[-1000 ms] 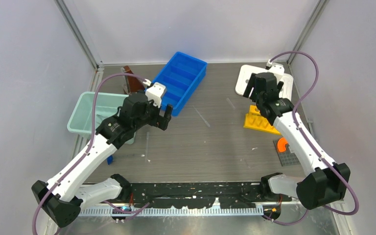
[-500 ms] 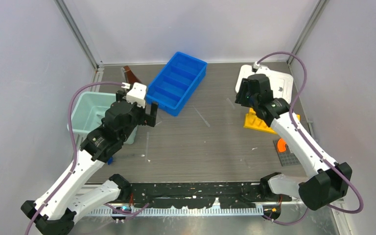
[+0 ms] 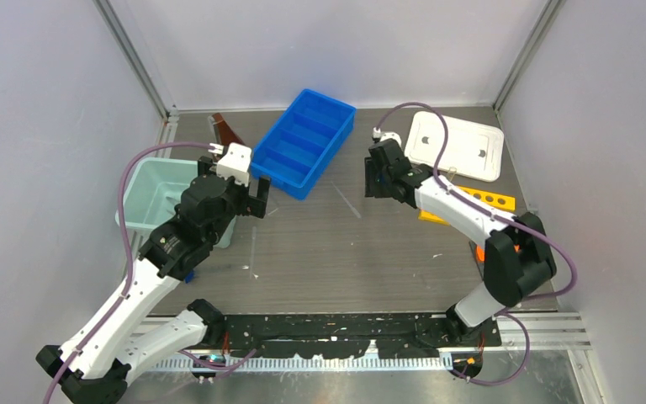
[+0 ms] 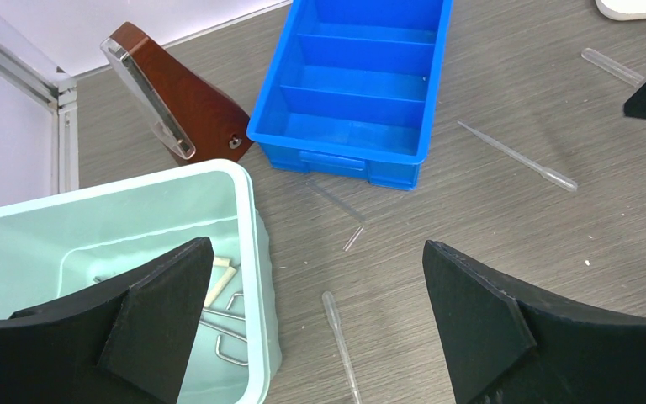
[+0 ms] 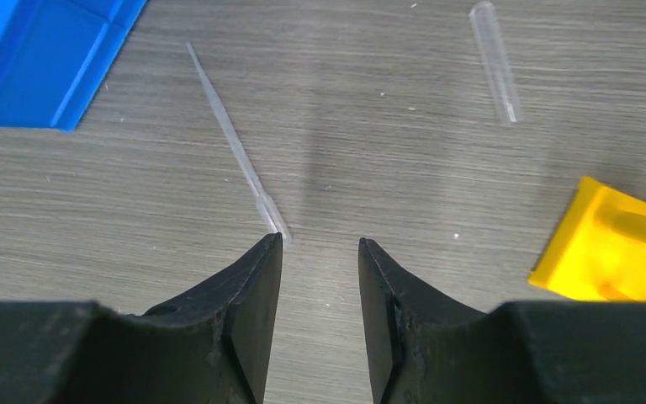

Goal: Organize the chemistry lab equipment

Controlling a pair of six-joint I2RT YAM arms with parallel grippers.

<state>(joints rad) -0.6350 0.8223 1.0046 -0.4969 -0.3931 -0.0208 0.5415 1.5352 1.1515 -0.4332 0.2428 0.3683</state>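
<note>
A thin clear plastic pipette [image 5: 231, 139] is seen lying flat on the grey wood-grain table [image 5: 404, 185]. Its long axis runs diagonally. The fine tip is pointed toward the blue compartmented plastic tray [image 5: 34, 59], and the thicker end is laid just beside one fingertip of the right gripper [image 5: 320, 240]; whether they touch cannot be told. A short clear tube [image 5: 495, 63] is laid well apart from it, and the yellow holed rack [image 5: 614, 248] is cut by the frame's edge.

The right arm is stretched inward over the table's middle with the wrist tipped down. Its jaws are held partly apart, with only bare table between them. The left gripper [image 4: 315, 248] is spread wide and empty, and hangs over the rim of a pale green plastic bin [image 4: 252, 219]. A white piece [image 4: 221, 276] and bent metal wire [image 4: 229, 341] are seen inside the bin.
</note>
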